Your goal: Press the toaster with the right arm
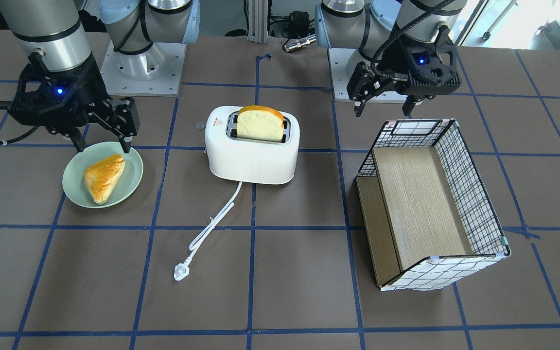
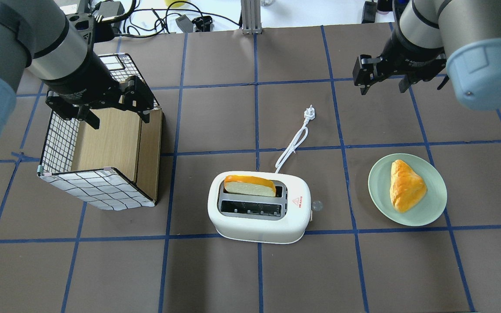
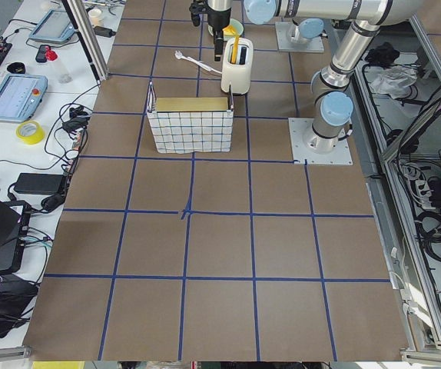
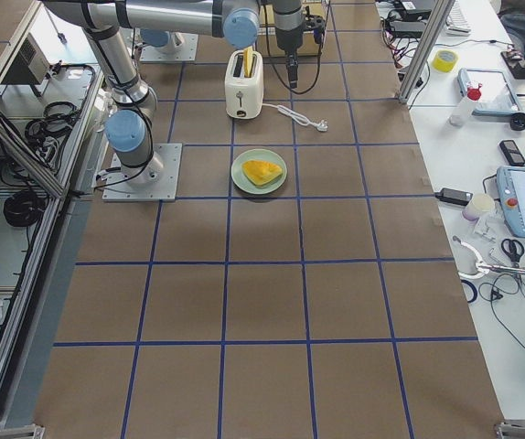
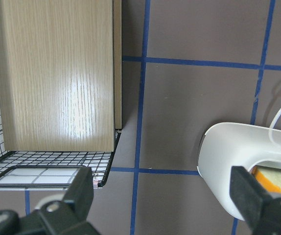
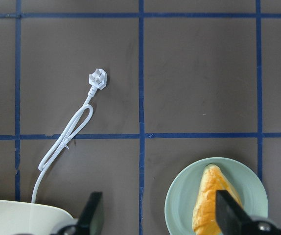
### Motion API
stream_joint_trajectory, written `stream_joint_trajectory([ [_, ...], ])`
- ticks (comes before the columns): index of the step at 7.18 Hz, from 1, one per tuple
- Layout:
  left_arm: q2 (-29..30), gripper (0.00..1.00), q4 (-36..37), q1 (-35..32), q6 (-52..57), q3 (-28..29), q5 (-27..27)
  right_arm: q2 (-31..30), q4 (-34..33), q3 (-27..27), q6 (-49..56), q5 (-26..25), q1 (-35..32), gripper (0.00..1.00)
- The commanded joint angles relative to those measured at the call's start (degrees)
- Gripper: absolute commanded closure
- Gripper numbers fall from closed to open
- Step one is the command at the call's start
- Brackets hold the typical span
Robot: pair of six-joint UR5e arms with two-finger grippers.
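Well, front view: the toaster (image 1: 251, 146) sits mid-table with 1 bread slice (image 1: 259, 124) in a slot. The right gripper (image 1: 103, 141) hangs wide open and empty at its 9 o'clock, off to one side of a plate (image 1: 73, 192). Overhead, that gripper lies at the toaster's 2 o'clock, well apart. The left gripper (image 1: 383, 111), open and empty, hovers by a basket (image 1: 474, 194).
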State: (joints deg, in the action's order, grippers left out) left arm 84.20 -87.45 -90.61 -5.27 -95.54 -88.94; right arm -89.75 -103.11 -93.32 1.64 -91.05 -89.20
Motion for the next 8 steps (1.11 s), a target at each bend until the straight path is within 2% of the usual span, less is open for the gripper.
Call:
stream_joint_trajectory([
  [1,0.0,0.00,0.0,0.0,0.0,0.0,0.0,4.8,6.6,10.4,1.0,-0.2,0.0,0.00],
  [4,0.0,0.00,0.0,0.0,0.0,0.0,0.0,6.5,7.4,12.1,5.5,0.2,0.0,0.00],
  [5,0.0,0.00,0.0,0.0,0.0,0.0,0.0,6.5,9.6,12.7,5.4,-0.2,0.0,0.00],
  [6,0.0,0.00,0.1,0.0,0.0,0.0,0.0,6.3,15.7,13.6,5.0,-2.4,0.1,0.00],
  [7,0.0,0.00,0.0,0.0,0.0,0.0,0.0,5.8,19.7,13.1,0.3,-3.1,0.3,0.00],
  [8,0.0,0.00,0.0,0.0,0.0,0.0,0.0,5.3,20.3,12.6,-2.8,-3.2,0.3,0.00],
])
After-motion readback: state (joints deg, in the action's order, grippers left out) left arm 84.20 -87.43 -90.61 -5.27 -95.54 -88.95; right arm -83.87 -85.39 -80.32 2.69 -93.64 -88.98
